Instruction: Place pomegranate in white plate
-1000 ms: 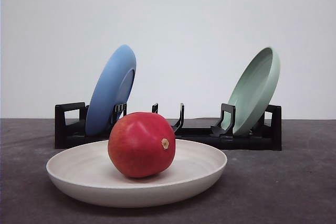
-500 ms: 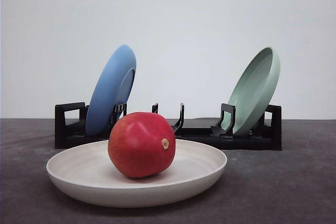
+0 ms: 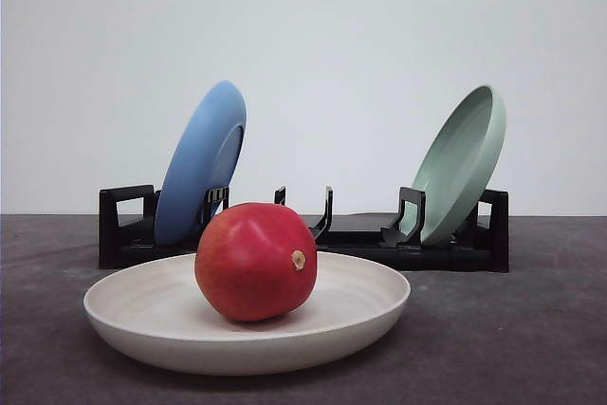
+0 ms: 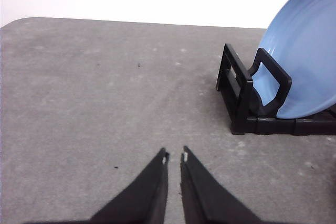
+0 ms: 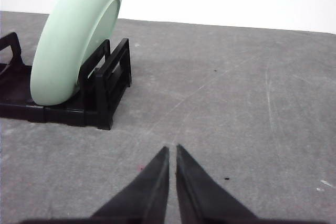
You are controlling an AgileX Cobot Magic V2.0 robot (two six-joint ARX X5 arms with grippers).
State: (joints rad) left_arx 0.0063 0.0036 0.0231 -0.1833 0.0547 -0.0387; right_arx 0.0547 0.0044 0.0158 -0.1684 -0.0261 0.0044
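Note:
A glossy red pomegranate (image 3: 255, 261) with a small tan nub rests inside the wide white plate (image 3: 123, 315) at the front of the table. My left gripper (image 4: 174, 156) hangs over bare grey table, beside the rack end that holds the blue plate (image 4: 304, 66); its fingers are nearly together with nothing between them. My right gripper (image 5: 172, 149) is likewise shut and empty, over bare table beside the rack end with the pale green plate (image 5: 73, 51).
A black dish rack (image 3: 360, 239) stands behind the white plate, holding a blue plate (image 3: 201, 163) on its left and a pale green plate (image 3: 462, 163) on its right, both tilted on edge. A white wall closes the back.

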